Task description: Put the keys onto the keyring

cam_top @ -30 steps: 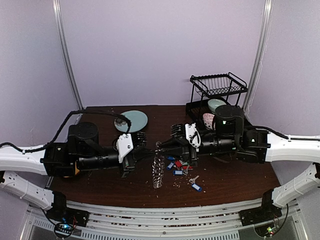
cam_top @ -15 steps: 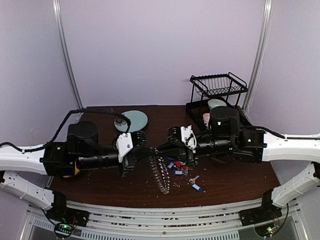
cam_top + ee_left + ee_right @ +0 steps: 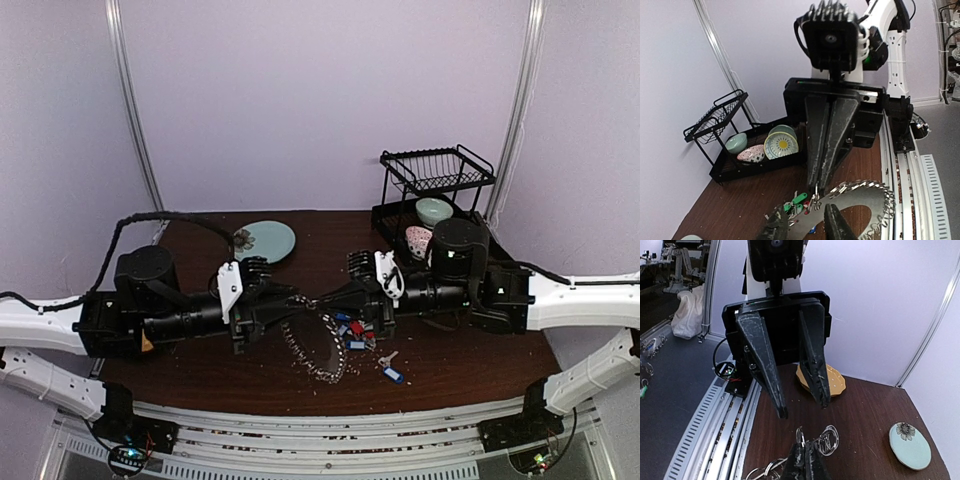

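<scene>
**A:** Middle of the table, leaning toward the near edge: the keyring (image 3: pixel 862 187), a big thin metal ring of coiled silvery wire. It slopes down from where the two arms meet. I can't tell whether its low side rests on the wood.

**B:** Who's got it?

**A:** The right gripper (image 3: pixel 816 184), fingers clenched tight on the wire at the ring's top. The left gripper (image 3: pixel 803 409) faces it nose to nose, jaws apart and gripping nothing. Its fingertips (image 3: pixel 834 226) sit either side of the wire, just beside that pinch.

**B:** And what's there to thread on?

**A:** The loose keys (image 3: pixel 356 332), small silver ones with oblong blue, red and green plastic tags. They're heaped on the dark brown wooden table (image 3: pixel 480 350) just beside the right gripper, with one blue-tagged key (image 3: pixel 391 374) closer to the near edge. They all lie to the right of the ring, so the right arm is nearer, but it's busy. I'd say the free left has to reach past the ring for them.

**B:** Further back?

**A:** A pale teal plate (image 3: pixel 270 240) by the far edge. A black wire dish rack (image 3: pixel 440 172) holding bowls (image 3: pixel 433 210) in the far right corner. Lilac walls (image 3: pixel 330 100) all round.
</scene>
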